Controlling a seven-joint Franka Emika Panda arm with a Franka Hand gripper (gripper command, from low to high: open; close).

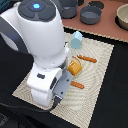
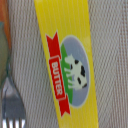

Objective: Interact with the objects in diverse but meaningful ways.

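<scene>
**A:** Exterior view, reading from its left: the arm (image 1: 42, 55) fills that half of the frame, bent low over the woven mat (image 1: 102, 62). Just beside it sits an orange-brown block-like toy (image 1: 75, 67), with the light blue carton (image 1: 76, 39) behind it. Two thin orange sticks (image 1: 88, 59) lie to the right and in front. Grey pots (image 1: 91, 14) stand off the mat at the back.

**B:** And the item under the wrist?

**A:** Wrist view: a fork (image 2: 12, 107) at one edge, then the yellow butter block (image 2: 70, 65) lying flat on the mat — red "BUTTER" banner, cow emblem.

**B:** Handling properties?

**A:** My estimate: light, rigid, with a smooth printed skin that may slip. Take hold across the narrow width, pads on the long side faces, near mid-length so it does not pivot.

**B:** Gripper condition?

**A:** Cannot tell. No fingertip appears in the wrist view, and the arm's own body hides the gripper in the exterior view — contact with the block is likewise unconfirmed.
</scene>
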